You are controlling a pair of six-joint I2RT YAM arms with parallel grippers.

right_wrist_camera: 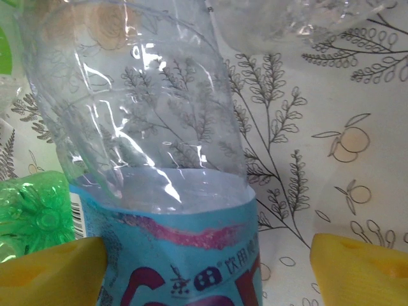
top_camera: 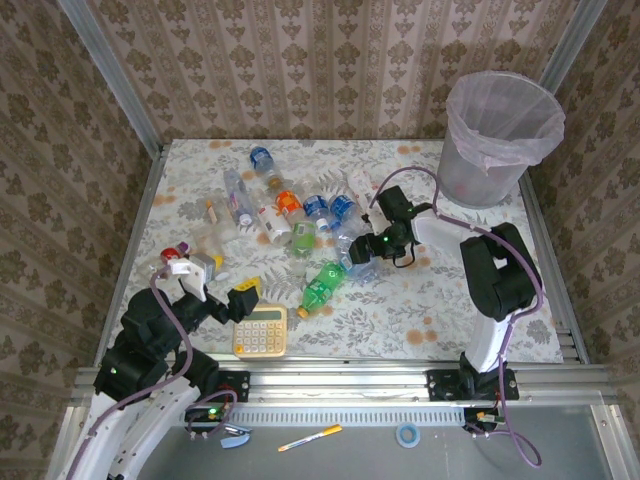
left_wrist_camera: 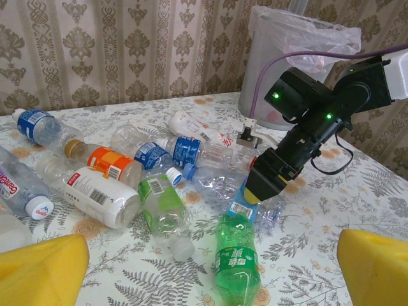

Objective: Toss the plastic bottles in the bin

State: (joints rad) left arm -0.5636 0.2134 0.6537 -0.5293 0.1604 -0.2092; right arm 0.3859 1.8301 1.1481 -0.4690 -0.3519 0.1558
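The walls (top_camera: 330, 70) around the table (top_camera: 420, 320) are papered beige with brown ornaments. The table top is pale, printed with grey leaves and small orange fruits.

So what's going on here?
The right gripper is down in the pile of plastic bottles, jaws open on either side of a clear bottle with a light-blue label that lies on the table, not yet lifted. The left gripper hovers open beside the yellow calculator, holding nothing. The bin stands at the table's far right corner.
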